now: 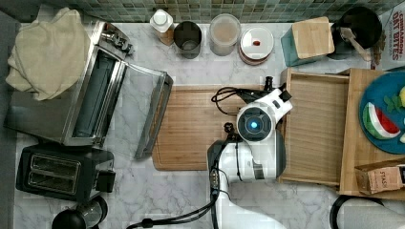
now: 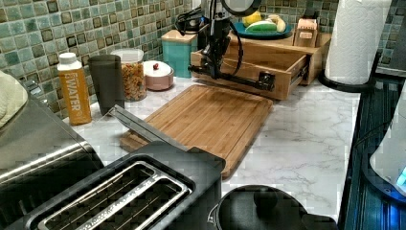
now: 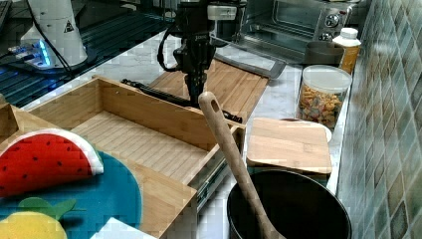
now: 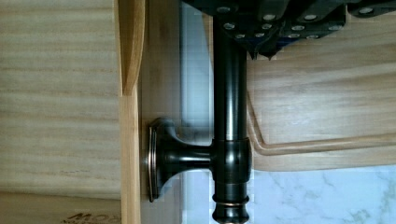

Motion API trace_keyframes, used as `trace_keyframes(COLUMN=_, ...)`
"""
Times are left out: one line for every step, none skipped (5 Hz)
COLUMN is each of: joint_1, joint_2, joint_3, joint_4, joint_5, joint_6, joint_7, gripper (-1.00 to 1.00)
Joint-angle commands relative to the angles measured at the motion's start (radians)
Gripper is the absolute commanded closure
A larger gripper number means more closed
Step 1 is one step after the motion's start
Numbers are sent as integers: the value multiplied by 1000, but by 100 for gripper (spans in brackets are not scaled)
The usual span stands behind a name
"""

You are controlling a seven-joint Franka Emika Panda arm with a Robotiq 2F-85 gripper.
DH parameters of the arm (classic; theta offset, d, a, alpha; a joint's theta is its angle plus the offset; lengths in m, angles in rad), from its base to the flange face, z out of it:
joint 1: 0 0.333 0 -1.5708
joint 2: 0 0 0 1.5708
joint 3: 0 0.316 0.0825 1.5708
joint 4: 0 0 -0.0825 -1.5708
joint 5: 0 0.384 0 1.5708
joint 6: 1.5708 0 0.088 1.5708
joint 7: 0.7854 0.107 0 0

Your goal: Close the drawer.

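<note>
The light bamboo drawer (image 1: 317, 126) is pulled out, and its flat bottom is left bare within the thin rim walls. Its front is fitted with a dark metal bar handle (image 4: 229, 140), over which the black gripper (image 3: 195, 84) is placed. Just beside the front, the darker grooved cutting board (image 1: 200, 129) lies flat and unloaded. Marble counter (image 2: 306, 129) is left open toward the left view's right, bounded by a white paper towel roll (image 2: 356, 38).

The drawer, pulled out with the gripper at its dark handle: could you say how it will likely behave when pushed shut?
The drawer looks like rigid wood, so it shouldn't flex. Metal slides at its side suggest a straight glide. Empty, it probably moves lightly by the handle.
</note>
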Motion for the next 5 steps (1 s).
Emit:
trace_keyframes(joint_1=-195, joint_2=82, joint_3=-168, joint_4=134, joint_5=-28, joint_6=-189, joint_7=-215, gripper=100)
trace_keyframes(joint_1=-219, joint_2=138, joint_3=-227, joint_4=227, joint_5=-72, joint_6=-221, joint_7=-289, gripper=100)
trace_keyframes(joint_1=-234, joint_2=199, joint_3=-281, joint_4=351, joint_5=-83, joint_6=-290, joint_7=-376, gripper=100)
trace_keyframes(joint_1=-262, joint_2=235, joint_3=-309, joint_4=439, joint_5=-97, joint_6=-340, joint_7=-450, gripper=100)
trace_keyframes(joint_1=-288, joint_2=234, joint_3=-325, joint_4=455, joint_5=-40, joint_6=-313, joint_7=-537, gripper=100)
